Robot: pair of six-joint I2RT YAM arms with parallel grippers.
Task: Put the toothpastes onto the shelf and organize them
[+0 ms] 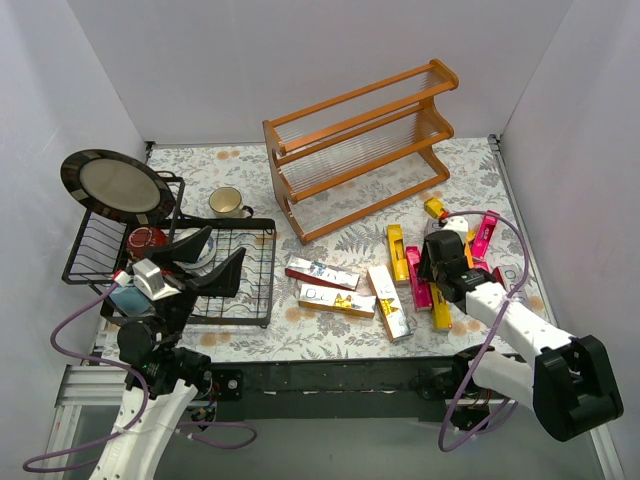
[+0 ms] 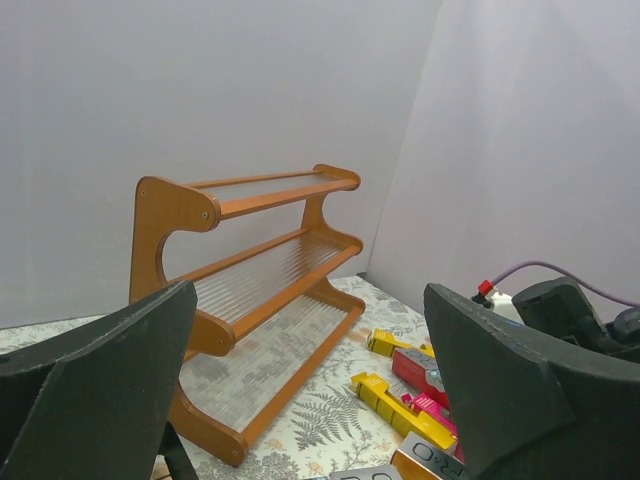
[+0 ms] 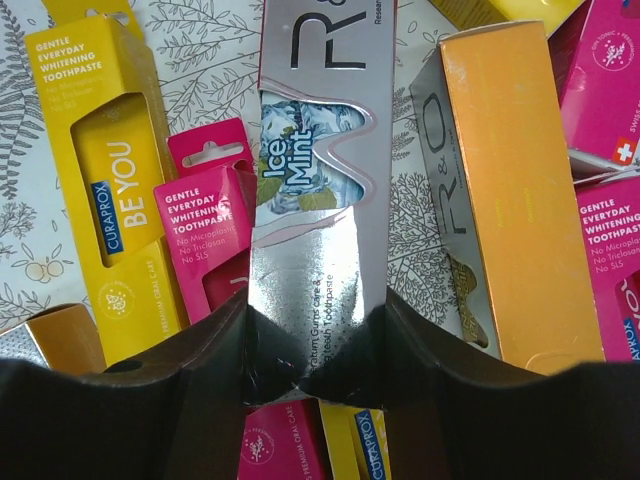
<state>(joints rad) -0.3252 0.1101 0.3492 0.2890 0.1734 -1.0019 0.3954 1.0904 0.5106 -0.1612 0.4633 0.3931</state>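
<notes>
The orange-brown shelf (image 1: 360, 150) stands at the back of the table, its tiers bare (image 2: 250, 290). Toothpastes lie flat in front of it: three silver cartons (image 1: 322, 272) near the middle, and yellow (image 1: 397, 252) and magenta (image 1: 417, 278) ones to the right. My right gripper (image 1: 440, 255) is low over the right-hand pile. In the right wrist view it (image 3: 315, 330) is shut on a silver "Ice Mint" carton (image 3: 320, 150), a finger pressed to each long side. A yellow carton (image 3: 110, 190), a magenta one (image 3: 205, 240) and a gold one (image 3: 520, 200) lie beside it. My left gripper (image 1: 205, 262) hangs open, holding nothing (image 2: 310, 400).
A black wire dish rack (image 1: 250, 290) fills the left side, with a dark plate (image 1: 115, 185) and a red bowl (image 1: 148, 240) in it. A cup (image 1: 228, 202) stands behind it. White walls close in the table on three sides.
</notes>
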